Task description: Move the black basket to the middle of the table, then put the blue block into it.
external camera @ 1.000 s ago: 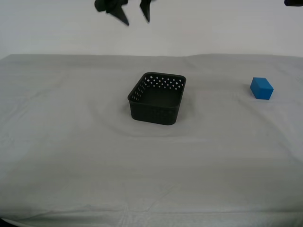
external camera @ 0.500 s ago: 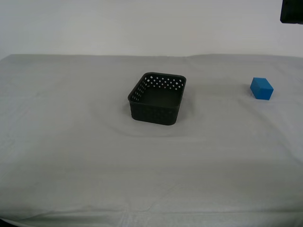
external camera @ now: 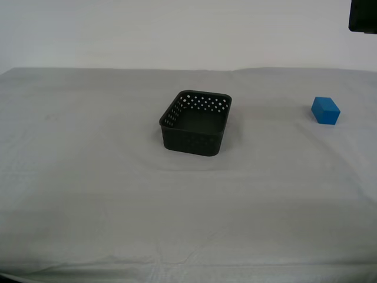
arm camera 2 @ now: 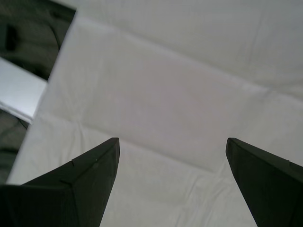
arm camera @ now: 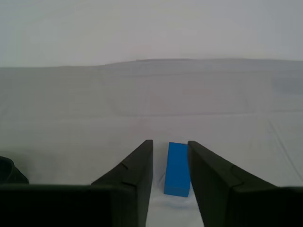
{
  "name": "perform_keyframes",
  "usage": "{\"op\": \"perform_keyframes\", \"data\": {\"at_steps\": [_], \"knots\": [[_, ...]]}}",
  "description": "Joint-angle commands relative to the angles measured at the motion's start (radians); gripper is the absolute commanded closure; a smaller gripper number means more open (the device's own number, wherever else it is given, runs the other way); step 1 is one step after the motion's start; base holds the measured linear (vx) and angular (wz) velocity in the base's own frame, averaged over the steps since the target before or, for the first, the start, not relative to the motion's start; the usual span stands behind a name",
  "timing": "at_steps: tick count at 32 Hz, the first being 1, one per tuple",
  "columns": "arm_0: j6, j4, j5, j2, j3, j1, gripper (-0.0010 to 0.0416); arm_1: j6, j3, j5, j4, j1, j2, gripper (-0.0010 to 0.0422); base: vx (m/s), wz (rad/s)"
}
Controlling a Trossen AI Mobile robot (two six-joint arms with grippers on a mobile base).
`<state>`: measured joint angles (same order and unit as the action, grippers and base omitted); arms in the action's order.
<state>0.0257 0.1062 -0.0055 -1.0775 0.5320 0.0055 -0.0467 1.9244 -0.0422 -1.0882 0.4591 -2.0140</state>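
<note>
The black basket [external camera: 195,122] stands upright and empty near the middle of the table [external camera: 88,177] in the exterior view. The blue block [external camera: 326,110] lies on the cloth at the exterior view's right, apart from the basket. In the first wrist view my first gripper [arm camera: 169,142] is open and empty, and the blue block [arm camera: 177,169] shows on the cloth beyond the gap between its fingers, untouched. In the second wrist view my second gripper [arm camera 2: 172,139] is wide open and empty above bare cloth. Neither gripper's fingers show in the exterior view.
A black arm part [external camera: 363,15] hangs at the exterior view's top right corner. A dark rounded edge [arm camera: 6,172] shows low in the first wrist view. The second wrist view shows the table's edge [arm camera 2: 47,90] with dark floor beyond it.
One second ago a gripper hung at the top of the exterior view above the basket; it has left the view. The black part at the top right has come further in. Basket and block have not moved.
</note>
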Motion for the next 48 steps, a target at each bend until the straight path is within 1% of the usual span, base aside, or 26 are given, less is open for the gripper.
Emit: {"op": "perform_keyframes", "data": {"at_steps": [1,3,4,6,7,9,10,11,12,13,16,17,18,20,22,25,27,29,31,34,38,40,41,43,44,48], "knots": [[0.001,-0.037,0.004,-0.026,0.032,-0.002,0.0247,0.008,-0.103,-0.001,0.056,0.026,-0.003,0.0105,0.000,0.000],[0.002,-0.069,0.005,-0.053,0.060,-0.003,0.0214,0.009,-0.140,-0.003,0.071,0.026,-0.003,0.0106,0.000,0.000],[0.004,-0.103,0.004,-0.100,0.095,-0.003,0.0174,0.009,-0.167,-0.013,0.084,0.023,-0.003,0.0106,0.000,0.000],[0.005,-0.119,0.005,-0.141,0.122,-0.003,0.0143,0.013,-0.176,-0.045,0.089,0.023,-0.003,0.0105,0.000,0.000],[0.006,-0.118,0.004,-0.198,0.150,-0.006,0.0112,0.015,-0.176,-0.066,0.092,0.023,-0.003,0.0106,0.000,0.000],[0.008,-0.118,0.005,-0.227,0.164,-0.006,0.0096,0.022,-0.176,-0.068,0.094,0.023,-0.003,0.0105,0.000,0.000],[0.008,-0.117,0.011,-0.320,0.208,-0.006,0.0072,0.031,-0.176,-0.075,0.095,0.019,-0.002,0.0105,0.000,0.000],[0.008,-0.117,0.011,-0.338,0.216,-0.006,0.0070,0.036,-0.176,-0.075,0.096,0.017,-0.002,0.0105,0.000,0.000],[0.005,-0.116,0.016,-0.417,0.259,-0.008,0.0067,0.041,-0.176,-0.075,0.095,-0.001,-0.002,0.0105,-0.017,-0.048],[-0.001,-0.116,0.030,-0.457,0.279,-0.010,0.0067,0.039,-0.176,-0.075,0.098,-0.016,-0.002,0.0106,0.013,0.043],[-0.002,-0.116,0.037,-0.538,0.318,-0.012,0.0077,0.038,-0.177,-0.074,0.100,-0.051,-0.002,0.0106,0.006,0.013],[-0.007,-0.117,0.042,-0.564,0.332,-0.012,0.0083,0.039,-0.177,-0.074,0.113,-0.066,-0.002,0.0106,0.017,0.021],[-0.029,-0.116,0.055,-0.617,0.358,-0.017,0.0095,0.038,-0.177,-0.074,0.120,-0.098,-0.002,0.0106,-0.018,-0.027],[-0.045,-0.115,0.063,-0.660,0.373,-0.018,0.0105,0.038,-0.177,-0.074,0.122,-0.126,-0.002,0.0105,-0.006,-0.008],[-0.045,-0.116,0.063,-0.687,0.378,-0.020,0.0105,0.038,-0.177,-0.074,0.124,-0.144,-0.002,0.0105,0.000,0.000],[-0.045,-0.106,0.063,-0.727,0.378,-0.021,0.0089,0.038,-0.177,-0.074,0.126,-0.169,-0.002,0.0105,0.000,0.000],[-0.045,-0.100,0.065,-0.766,0.378,-0.021,0.0064,0.039,-0.177,-0.074,0.126,-0.189,-0.002,0.0105,0.000,0.000],[-0.046,-0.069,0.073,-0.799,0.378,-0.026,0.0052,0.039,-0.177,-0.073,0.125,-0.199,-0.002,0.0105,0.000,0.000],[-0.046,-0.034,0.089,-0.842,0.378,-0.031,0.0048,0.039,-0.177,-0.071,0.121,-0.204,-0.002,0.0106,0.000,0.000],[-0.046,-0.025,0.089,-0.871,0.388,-0.031,0.0049,0.039,-0.177,-0.071,0.121,-0.207,-0.002,0.0105,0.000,0.000],[-0.045,-0.025,0.089,-0.966,0.440,-0.031,0.0057,0.039,-0.177,-0.071,0.119,-0.216,-0.002,0.0105,0.000,0.000],[-0.044,-0.028,0.089,-0.979,0.458,-0.031,0.0065,0.040,-0.177,-0.071,0.119,-0.217,-0.002,0.0105,0.000,0.000],[-0.042,-0.029,0.089,-0.978,0.463,-0.031,0.0077,0.040,-0.177,-0.071,0.119,-0.217,-0.002,0.0106,0.000,0.000],[-0.040,-0.041,0.089,-0.978,0.478,-0.031,0.0118,0.039,-0.177,-0.071,0.119,-0.218,-0.002,0.0105,0.000,0.000],[-0.040,-0.041,0.089,-0.978,0.479,-0.031,0.0131,0.039,-0.177,-0.071,0.119,-0.218,-0.002,0.0106,0.000,0.000],[-0.040,-0.047,0.089,-0.978,0.480,-0.031,0.0281,0.039,-0.177,-0.071,0.125,-0.219,-0.002,0.0105,0.000,0.000]]}}
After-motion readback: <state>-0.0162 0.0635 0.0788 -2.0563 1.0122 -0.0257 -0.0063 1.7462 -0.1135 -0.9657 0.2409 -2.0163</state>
